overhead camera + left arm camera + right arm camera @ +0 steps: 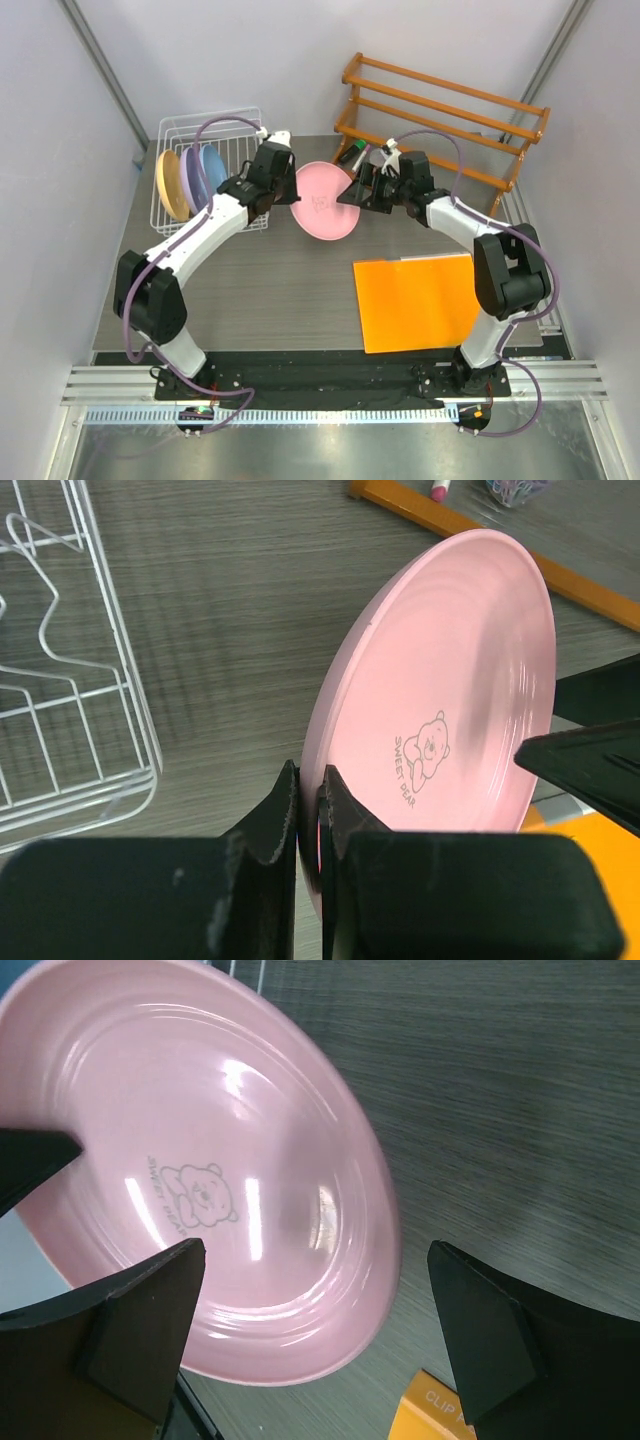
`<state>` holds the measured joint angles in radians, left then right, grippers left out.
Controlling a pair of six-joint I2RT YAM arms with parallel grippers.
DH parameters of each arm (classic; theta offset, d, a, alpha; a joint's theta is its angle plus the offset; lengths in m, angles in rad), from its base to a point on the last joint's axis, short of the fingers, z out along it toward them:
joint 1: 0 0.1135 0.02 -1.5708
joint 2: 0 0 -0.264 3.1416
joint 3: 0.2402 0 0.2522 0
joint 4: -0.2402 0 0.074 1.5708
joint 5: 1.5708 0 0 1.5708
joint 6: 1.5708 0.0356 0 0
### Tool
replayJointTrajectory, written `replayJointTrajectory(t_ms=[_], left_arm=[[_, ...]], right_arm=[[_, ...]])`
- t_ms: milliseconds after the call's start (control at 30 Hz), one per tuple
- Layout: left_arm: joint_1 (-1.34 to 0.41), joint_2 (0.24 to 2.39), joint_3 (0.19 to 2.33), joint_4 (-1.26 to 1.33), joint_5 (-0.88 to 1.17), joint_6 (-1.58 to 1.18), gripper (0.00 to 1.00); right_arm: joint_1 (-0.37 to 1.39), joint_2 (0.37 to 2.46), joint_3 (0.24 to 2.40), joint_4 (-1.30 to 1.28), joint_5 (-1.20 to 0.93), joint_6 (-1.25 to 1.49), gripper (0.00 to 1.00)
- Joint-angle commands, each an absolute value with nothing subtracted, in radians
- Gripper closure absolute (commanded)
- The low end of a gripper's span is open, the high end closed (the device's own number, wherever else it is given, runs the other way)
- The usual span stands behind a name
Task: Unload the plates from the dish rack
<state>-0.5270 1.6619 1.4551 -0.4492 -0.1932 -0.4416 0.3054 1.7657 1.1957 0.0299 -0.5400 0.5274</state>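
The dish rack (165, 135) at back left holds the yellow-orange plate (170, 185), lavender plate (188, 172) and light blue plate (212, 165) on edge. The left arm stretches diagonally past it, with the left gripper (308, 790) clamped on the rim of the tilted pink plate (325, 205) over the table. The bent right arm reaches in, and the right gripper (315, 1310) is spread wide and empty at the plate's opposite edge.

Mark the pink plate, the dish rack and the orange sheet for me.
pink plate (322, 205), top view, centre of its face.
dish rack (178, 128), top view, far-left wall wires.
orange sheet (415, 300), top view, its middle.
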Motion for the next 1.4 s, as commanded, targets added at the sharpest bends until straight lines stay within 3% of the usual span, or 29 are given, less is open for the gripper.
replayJointTrajectory(t_ms=[0, 33, 67, 100, 167, 200, 233, 333, 367, 433, 467, 500, 767, 1167, 1233, 1367], left_arm=[[-0.522, 1.585, 1.437, -0.345, -0.158, -0.482, 1.00], [-0.522, 1.582, 1.428, -0.344, -0.156, -0.482, 1.00], [-0.522, 1.572, 1.424, -0.335, -0.156, -0.482, 1.00], [-0.522, 1.568, 1.417, -0.331, -0.160, -0.485, 1.00], [-0.522, 1.556, 1.399, -0.315, -0.160, -0.489, 1.00], [-0.522, 1.552, 1.394, -0.311, -0.158, -0.488, 1.00], [-0.522, 1.549, 1.382, -0.305, -0.160, -0.489, 1.00], [-0.522, 1.536, 1.367, -0.304, -0.173, -0.479, 0.97], [-0.520, 1.532, 1.362, -0.304, -0.181, -0.466, 0.62], [-0.522, 1.526, 1.356, -0.320, -0.246, -0.454, 0.33], [-0.522, 1.525, 1.355, -0.331, -0.273, -0.443, 0.07], [-0.522, 1.519, 1.350, -0.340, -0.309, -0.425, 0.01], [-0.520, 1.477, 1.305, -0.348, -0.691, -0.315, 0.00], [-0.367, 1.546, 1.341, -0.385, -0.761, -0.295, 0.01], [-0.353, 1.552, 1.333, -0.374, -0.746, -0.299, 0.01], [-0.333, 1.574, 1.330, -0.371, -0.735, -0.308, 0.01]], right_arm=[[0.305, 1.755, 1.177, 0.067, -0.532, 0.519, 0.08], [0.305, 1.758, 1.175, 0.069, -0.537, 0.517, 0.13], [0.305, 1.759, 1.174, 0.071, -0.548, 0.518, 0.25], [0.305, 1.763, 1.169, 0.074, -0.560, 0.525, 0.47], [0.305, 1.772, 1.154, 0.107, -0.587, 0.531, 0.65], [0.305, 1.776, 1.147, 0.120, -0.616, 0.538, 0.78], [0.304, 1.778, 1.137, 0.136, -0.623, 0.554, 0.98], [0.304, 1.763, 1.094, 0.195, -0.644, 0.583, 0.99], [0.301, 1.750, 1.088, 0.195, -0.634, 0.587, 0.99], [0.292, 1.737, 1.072, 0.163, -0.589, 0.589, 0.99], [0.284, 1.727, 1.074, 0.138, -0.565, 0.583, 0.99], [0.269, 1.712, 1.080, 0.111, -0.540, 0.572, 0.99], [0.241, 1.724, 1.132, -0.141, -0.420, 0.450, 0.99], [0.244, 1.882, 1.198, -0.114, -0.428, 0.449, 0.99], [0.250, 1.894, 1.212, -0.132, -0.413, 0.443, 0.95], [0.259, 1.905, 1.223, -0.150, -0.394, 0.425, 0.73]])
